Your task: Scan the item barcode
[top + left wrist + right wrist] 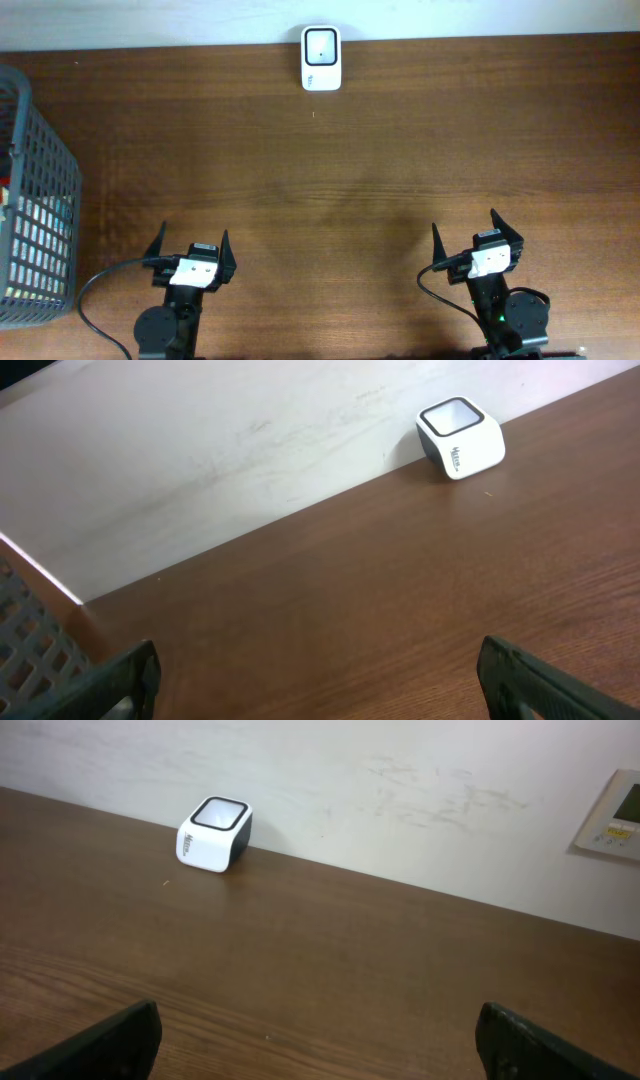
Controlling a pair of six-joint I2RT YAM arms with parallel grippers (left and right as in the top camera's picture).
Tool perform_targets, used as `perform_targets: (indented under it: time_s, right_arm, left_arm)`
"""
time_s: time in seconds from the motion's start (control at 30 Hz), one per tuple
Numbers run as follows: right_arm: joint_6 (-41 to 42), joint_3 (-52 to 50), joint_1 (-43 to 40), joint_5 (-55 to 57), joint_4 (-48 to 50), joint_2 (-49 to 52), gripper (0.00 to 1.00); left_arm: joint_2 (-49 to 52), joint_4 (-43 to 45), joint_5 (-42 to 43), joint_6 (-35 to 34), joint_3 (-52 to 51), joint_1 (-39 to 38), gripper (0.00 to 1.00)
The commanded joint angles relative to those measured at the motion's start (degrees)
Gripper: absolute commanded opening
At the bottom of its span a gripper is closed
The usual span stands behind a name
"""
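left tool (193,236): released, empty | right tool (463,223): released, empty | item (40,218): presumably in basket (52,150), table (320,180) 9 o'clock edge, 9 o'clock from left tool; left arm nearer | scanner (321,58): 12 o'clock edge, well apart from both
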Motion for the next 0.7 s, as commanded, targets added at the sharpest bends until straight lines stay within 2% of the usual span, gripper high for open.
perform_targets:
  time_s: [0.0,0.4,0.67]
  right_arm:
    - [0.2,-0.5,-0.2,-0.7,0.0,-0.3,0.99]
    - [0.2,-0.5,-0.2,-0.7,0.0,-0.3,0.99]
    - [0.2,-0.5,-0.2,-0.7,0.0,-0.3,0.99]
  left_arm:
    - [-0.5,0.1,-0.2,0.5,-0.4,0.3,0.99]
    - [-0.5,1.2,3.7,-1.0,-0.2,0.3,0.99]
    - [2.3,0.7,3.7,-3.4,6.1,0.3,0.99]
